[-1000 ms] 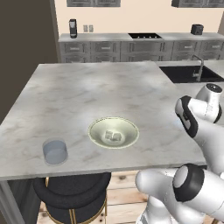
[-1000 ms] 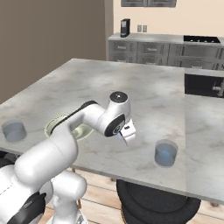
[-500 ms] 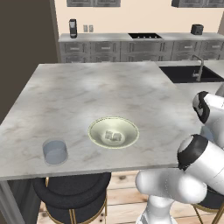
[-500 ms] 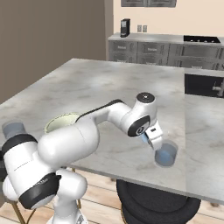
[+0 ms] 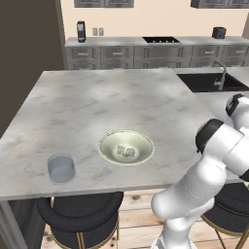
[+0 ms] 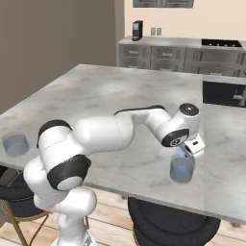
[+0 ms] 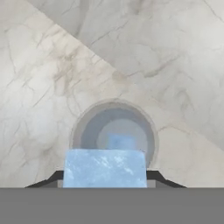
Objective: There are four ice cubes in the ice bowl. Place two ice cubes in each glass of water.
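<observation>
We saw the gripper (image 7: 105, 175) pinching 1 ice cube (image 7: 105, 168) directly above a glass (image 6: 182, 169); 2 cubes (image 5: 125, 151) lay in the bowl (image 5: 108, 141).

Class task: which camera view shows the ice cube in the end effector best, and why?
The hand view: the ice cube looms large between the end effector's fingertips, above the glass of water. In the right base view the cube is too small to tell at the end effector.
</observation>
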